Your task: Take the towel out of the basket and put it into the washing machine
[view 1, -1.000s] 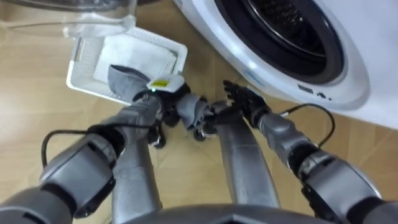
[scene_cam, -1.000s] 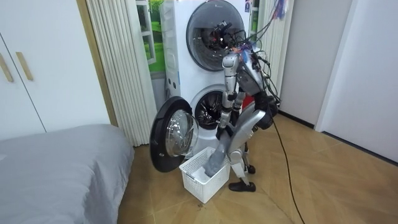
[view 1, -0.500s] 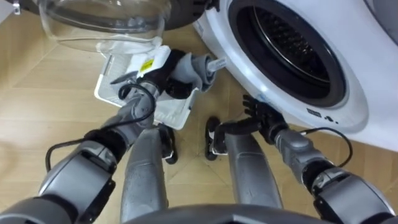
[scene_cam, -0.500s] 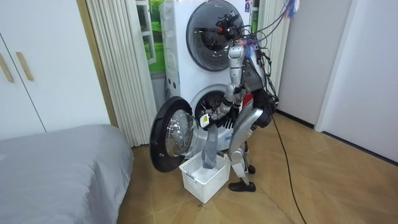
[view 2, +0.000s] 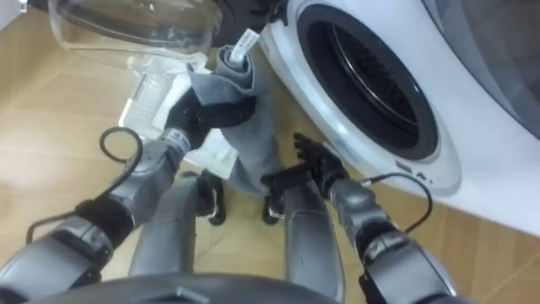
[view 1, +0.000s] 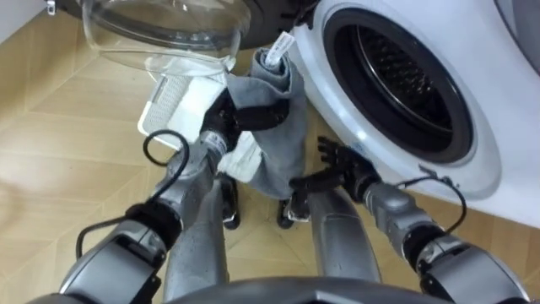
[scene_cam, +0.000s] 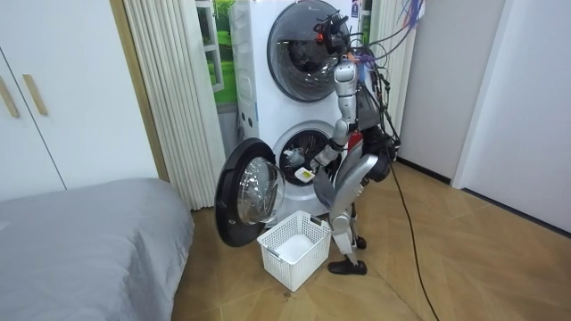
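The left hand (view 1: pixel 226 118) is clamped on the towel (view 1: pixel 283 143), which hangs long-axis down from it just beside the drum mouth (view 1: pixel 396 80), to this hand's right and beyond, while the right hand (view 1: pixel 344 165) hovers spread-fingered below.

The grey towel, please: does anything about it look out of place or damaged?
Nothing stands out. The grey towel hangs from the left hand beside the white washing machine's open drum, not yet inside; nothing looks spilled or damaged.
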{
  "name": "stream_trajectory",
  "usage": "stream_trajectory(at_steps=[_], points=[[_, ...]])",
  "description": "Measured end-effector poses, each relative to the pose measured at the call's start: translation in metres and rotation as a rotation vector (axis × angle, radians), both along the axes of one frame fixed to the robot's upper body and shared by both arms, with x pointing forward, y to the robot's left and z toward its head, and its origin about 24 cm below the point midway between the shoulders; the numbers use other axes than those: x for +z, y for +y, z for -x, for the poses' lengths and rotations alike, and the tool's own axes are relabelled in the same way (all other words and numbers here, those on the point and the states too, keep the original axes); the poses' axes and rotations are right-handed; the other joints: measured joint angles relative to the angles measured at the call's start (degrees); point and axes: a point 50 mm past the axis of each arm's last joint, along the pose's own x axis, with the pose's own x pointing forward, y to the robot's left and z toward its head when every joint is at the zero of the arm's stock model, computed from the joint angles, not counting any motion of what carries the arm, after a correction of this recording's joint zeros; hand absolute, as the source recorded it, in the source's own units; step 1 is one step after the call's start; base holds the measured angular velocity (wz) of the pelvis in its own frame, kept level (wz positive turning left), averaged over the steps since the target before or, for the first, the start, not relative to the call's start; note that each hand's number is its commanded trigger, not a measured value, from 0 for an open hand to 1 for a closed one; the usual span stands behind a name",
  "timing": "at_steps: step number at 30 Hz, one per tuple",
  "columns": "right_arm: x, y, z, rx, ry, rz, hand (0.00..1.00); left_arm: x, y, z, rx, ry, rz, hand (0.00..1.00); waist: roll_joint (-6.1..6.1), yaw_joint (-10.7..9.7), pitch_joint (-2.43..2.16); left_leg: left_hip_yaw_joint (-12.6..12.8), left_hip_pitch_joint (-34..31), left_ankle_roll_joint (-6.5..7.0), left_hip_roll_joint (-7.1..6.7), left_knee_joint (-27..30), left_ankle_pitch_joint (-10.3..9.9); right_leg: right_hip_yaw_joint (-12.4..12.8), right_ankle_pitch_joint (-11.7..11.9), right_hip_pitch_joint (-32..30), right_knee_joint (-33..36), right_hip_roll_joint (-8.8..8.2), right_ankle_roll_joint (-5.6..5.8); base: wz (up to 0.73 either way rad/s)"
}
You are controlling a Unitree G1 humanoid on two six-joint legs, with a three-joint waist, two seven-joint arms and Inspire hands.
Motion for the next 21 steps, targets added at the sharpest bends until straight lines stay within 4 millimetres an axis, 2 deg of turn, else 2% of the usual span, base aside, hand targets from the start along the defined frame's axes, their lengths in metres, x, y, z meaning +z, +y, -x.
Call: stream_trajectory(at_steps=[4,10,11,12,13,14,21], points=[[0.003,0.004,-0.005,0.035,-0.004,0.017,0.0,-0.001,-0.004,0.003,0.0,0.05,0.184,1.0,0.06,-0.2,-0.06,-0.6,1.0,0.24,-0.5,-0.9,0.6,-0.3,0.5,1.3,-1.0,-0.17,0.41,0.09],[0.006,0.007,-0.012,0.054,-0.012,0.035,0.0,-0.003,-0.007,0.007,0.002,0.097,0.321,1.0,0.0,-0.7,-0.02,-0.9,0.9,0.3,-0.5,-2.3,1.2,-1.0,1.5,1.6,-2.8,0.01,0.38,0.0],[0.005,0.007,-0.012,0.051,-0.01,0.035,0.09,-0.003,-0.008,0.007,-0.004,0.094,0.324,1.0,0.0,-0.9,-0.02,-0.9,0.9,0.32,-0.5,-2.3,1.3,-1.0,1.5,1.6,-2.9,0.02,0.41,0.0],[0.005,0.006,-0.011,0.044,-0.008,0.034,0.77,-0.002,-0.009,0.007,-0.014,0.089,0.332,1.0,0.0,-1.0,-0.02,-0.9,0.9,0.32,-0.5,-2.5,1.3,-1.0,1.5,1.6,-3.0,0.02,0.42,0.0],[0.005,0.006,-0.011,0.043,-0.008,0.035,0.85,-0.001,-0.01,0.007,-0.023,0.083,0.339,1.0,0.0,-1.2,-0.02,-0.8,0.9,0.3,-0.5,-2.6,1.3,-1.0,1.5,1.6,-3.2,0.05,0.42,0.0],[0.005,0.005,-0.011,0.042,-0.007,0.034,1.0,-0.001,-0.01,0.007,-0.026,0.081,0.344,1.0,-0.01,-1.2,-0.01,-0.8,0.9,0.28,-0.5,-2.7,1.3,-1.0,1.5,1.6,-3.2,0.05,0.42,0.0],[0.007,0.006,-0.014,0.019,-0.016,0.047,1.0,0.011,-0.028,0.004,-0.052,0.065,0.453,1.0,0.01,-1.4,0.01,-0.9,0.4,0.23,-0.37,-3.3,1.3,-1.1,1.5,1.5,-4.3,0.32,0.42,0.0]])
